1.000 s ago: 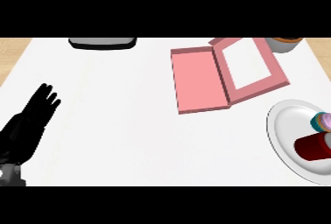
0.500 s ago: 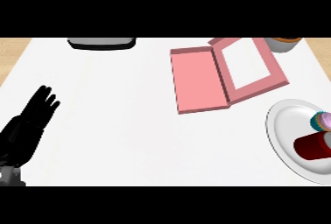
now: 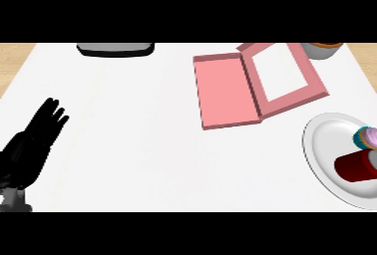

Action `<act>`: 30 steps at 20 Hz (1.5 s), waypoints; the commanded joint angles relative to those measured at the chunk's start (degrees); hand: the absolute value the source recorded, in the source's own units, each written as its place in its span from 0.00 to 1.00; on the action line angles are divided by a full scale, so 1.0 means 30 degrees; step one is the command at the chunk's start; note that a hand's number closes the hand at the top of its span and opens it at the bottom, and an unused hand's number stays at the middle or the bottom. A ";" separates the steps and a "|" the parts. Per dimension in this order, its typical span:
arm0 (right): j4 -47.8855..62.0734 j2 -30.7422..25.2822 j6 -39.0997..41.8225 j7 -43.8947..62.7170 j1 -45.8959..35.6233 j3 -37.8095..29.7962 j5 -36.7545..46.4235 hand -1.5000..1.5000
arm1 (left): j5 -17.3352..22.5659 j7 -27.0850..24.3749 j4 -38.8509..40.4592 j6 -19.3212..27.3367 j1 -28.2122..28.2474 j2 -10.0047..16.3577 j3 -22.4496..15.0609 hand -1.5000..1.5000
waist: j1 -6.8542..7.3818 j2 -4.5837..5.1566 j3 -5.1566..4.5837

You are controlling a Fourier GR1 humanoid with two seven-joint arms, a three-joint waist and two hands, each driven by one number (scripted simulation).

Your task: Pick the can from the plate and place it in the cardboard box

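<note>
A dark red can (image 3: 355,167) lies on its side on the white plate (image 3: 324,154) at the right edge, partly cut off by the view. Beside it on the plate sits a small teal and pink round item (image 3: 366,137). The pink box (image 3: 225,91) lies open at the upper middle, its windowed lid (image 3: 283,74) folded out to the right. My left hand (image 3: 33,142) rests at the lower left with fingers straight, far from the can and the box. No right hand shows.
A dark grey object (image 3: 115,49) sits at the counter's back edge, upper left. A cup-like item (image 3: 324,49) stands at the back right, behind the lid. The wooden floor shows past the counter's corners.
</note>
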 commanded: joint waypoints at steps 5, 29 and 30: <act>-0.0304 0.1765 0.0816 -0.1271 0.0242 -0.1395 0.1884 0.00 | -0.1454 0.1464 -0.2683 0.0945 0.0829 -0.1102 -0.0527 0.50 | -0.0063 -0.0039 0.0010; 0.1688 0.5666 0.3350 0.0493 -0.4367 -0.0788 0.8018 0.00 | -0.1762 0.0963 -0.0170 -0.1766 -0.0621 -0.1973 0.1939 0.50 | 0.0053 0.0019 -0.0001; 0.1200 0.5923 0.2982 0.0108 -0.3007 -0.0642 0.8603 0.00 | -0.2277 0.3236 -0.3007 -0.0660 0.0123 -0.2114 0.1242 0.50 | 0.0031 -0.0011 0.0007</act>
